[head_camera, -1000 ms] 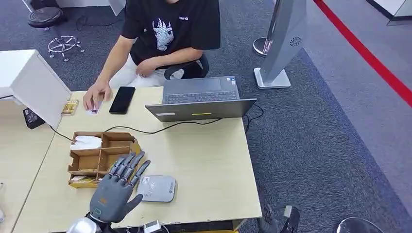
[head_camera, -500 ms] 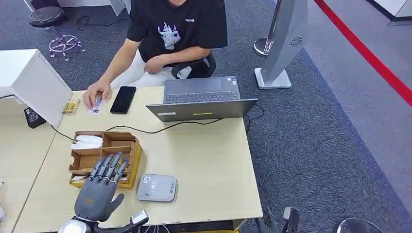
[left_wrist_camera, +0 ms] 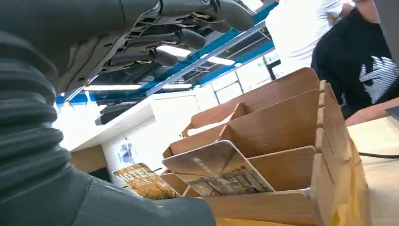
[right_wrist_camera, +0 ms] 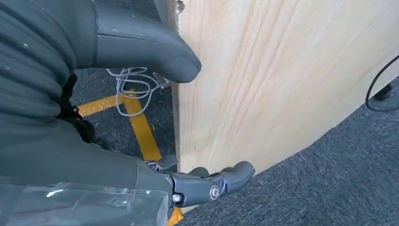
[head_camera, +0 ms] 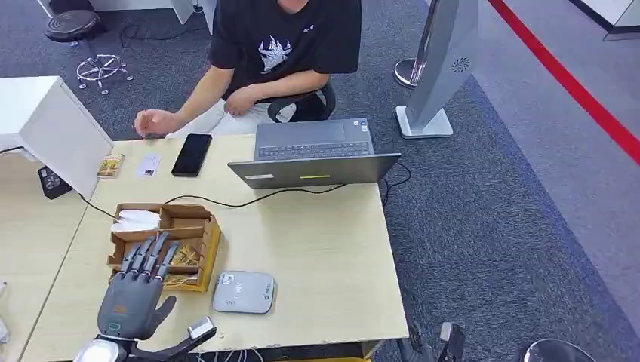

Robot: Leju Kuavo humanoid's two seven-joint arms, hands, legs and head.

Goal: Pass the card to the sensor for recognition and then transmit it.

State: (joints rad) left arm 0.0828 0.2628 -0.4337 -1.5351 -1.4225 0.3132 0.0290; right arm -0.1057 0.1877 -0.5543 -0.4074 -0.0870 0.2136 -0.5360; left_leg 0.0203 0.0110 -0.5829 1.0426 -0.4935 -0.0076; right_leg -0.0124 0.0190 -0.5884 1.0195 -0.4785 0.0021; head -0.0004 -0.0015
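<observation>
no legible text, card [left_wrist_camera: 219, 169] print too blurred to read

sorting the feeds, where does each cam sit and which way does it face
Head view: high on the body, facing forward and down at the table, reader and seated person; left hand shows.
Left wrist view: behind the left hand, low, facing the tray and its cards.
Right wrist view: behind the right hand, beside the table edge, above carpet.
Head and left wrist views share tray, left hand and person.

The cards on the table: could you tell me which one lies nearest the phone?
The white card, flat just beside the phone; the yellowish card lies farther off.
</observation>
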